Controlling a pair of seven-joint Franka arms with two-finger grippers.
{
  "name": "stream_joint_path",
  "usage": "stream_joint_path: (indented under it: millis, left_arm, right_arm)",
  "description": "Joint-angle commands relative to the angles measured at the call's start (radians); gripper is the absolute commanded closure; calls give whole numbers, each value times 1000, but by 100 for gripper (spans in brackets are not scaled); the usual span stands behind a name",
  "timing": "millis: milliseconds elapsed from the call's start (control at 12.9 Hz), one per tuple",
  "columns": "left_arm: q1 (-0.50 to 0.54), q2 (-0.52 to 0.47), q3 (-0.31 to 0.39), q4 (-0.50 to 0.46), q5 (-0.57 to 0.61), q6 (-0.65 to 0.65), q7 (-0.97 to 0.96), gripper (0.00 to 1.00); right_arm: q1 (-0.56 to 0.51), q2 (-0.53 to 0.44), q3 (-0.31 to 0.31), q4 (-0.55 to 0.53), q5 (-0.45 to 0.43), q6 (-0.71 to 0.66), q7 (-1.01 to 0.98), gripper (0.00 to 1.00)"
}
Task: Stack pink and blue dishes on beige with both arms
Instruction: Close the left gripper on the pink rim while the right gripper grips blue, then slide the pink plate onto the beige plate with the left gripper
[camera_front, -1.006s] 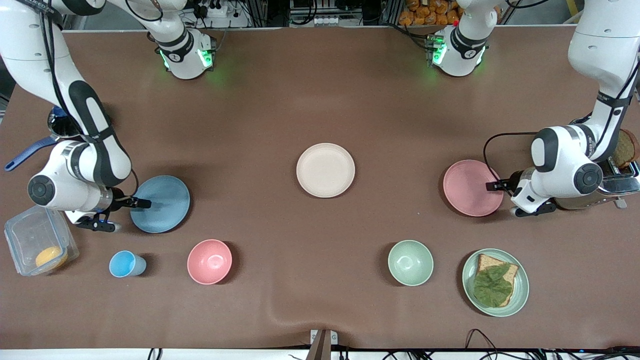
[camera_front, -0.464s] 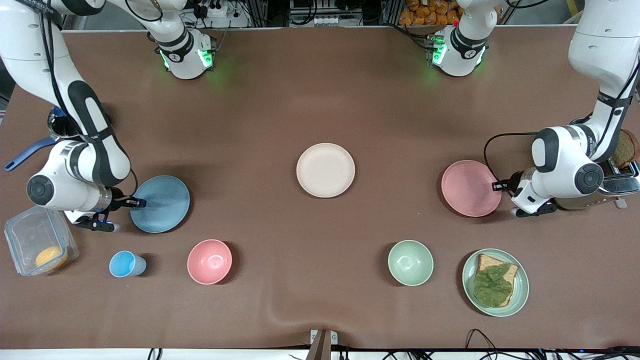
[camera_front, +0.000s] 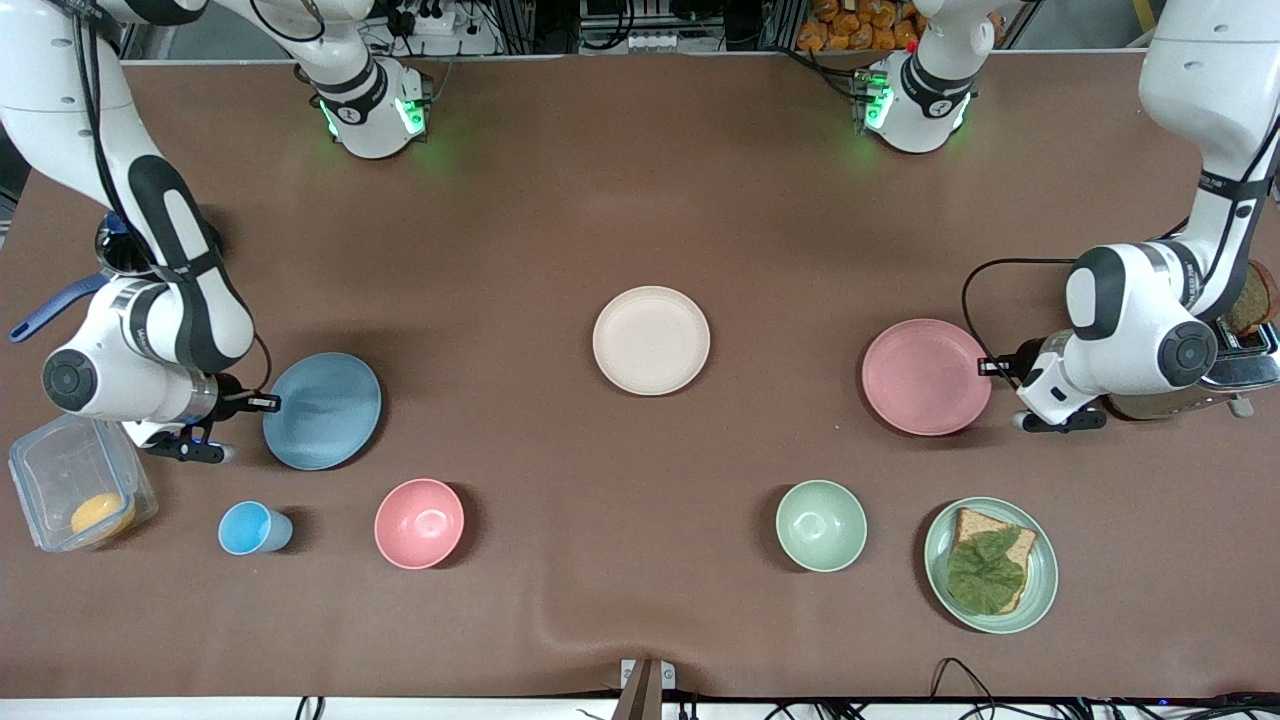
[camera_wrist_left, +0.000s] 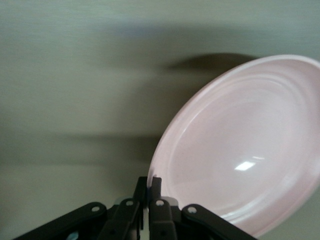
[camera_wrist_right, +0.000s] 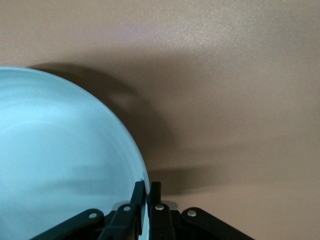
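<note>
The light blue plate (camera_front: 322, 410) is toward the right arm's end of the table, and my right gripper (camera_front: 270, 402) is shut on its rim. In the right wrist view the blue plate (camera_wrist_right: 60, 160) tilts off the cloth, with the right gripper (camera_wrist_right: 148, 187) pinching its edge. The pale pink plate (camera_front: 927, 376) is toward the left arm's end, its rim clamped by my left gripper (camera_front: 985, 366). The left wrist view shows the pink plate (camera_wrist_left: 245, 150) tilted above its shadow in the left gripper (camera_wrist_left: 148, 182). The beige plate (camera_front: 651, 340) lies bare at the table's middle.
Nearer the camera stand a blue cup (camera_front: 247, 528), a pink bowl (camera_front: 419, 523), a green bowl (camera_front: 821, 525) and a green plate (camera_front: 1046, 580) with bread and a leaf. A clear box (camera_front: 50, 470) is by the right arm, a toaster (camera_front: 1240, 365) by the left arm.
The pink plate has shifted toward the beige plate with its rim in the left gripper. The right hand has closed its fingers on the blue plate's rim.
</note>
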Motion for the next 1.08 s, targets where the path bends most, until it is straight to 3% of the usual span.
stream_joint_path:
  millis: [0,232,387,696,1006]
  left_arm:
    - [2,-91,-100,-12,-67,-72,-11,100]
    - [-6,-94,-257,16,-70,-75,-200,100]
    - [-37,-74,-346,48,-70,-74,-354,100]
    - [-196,-30,-355,77,-70,-43,-492,100]
    - [-308,50,-355,80,-63,73,-603,100]
  right_arm:
    - [-5,-18,13,-2,12,-20,-16,100]
    - [-6,-35,13,30,9,-38,-88,100]
    - [-14,-34,11,90,9,-128,-138,100]
    - [-18,-35,14,161,36,-276,-142,100]
    - [-23,-37,13,179,194,-410,-145,100]
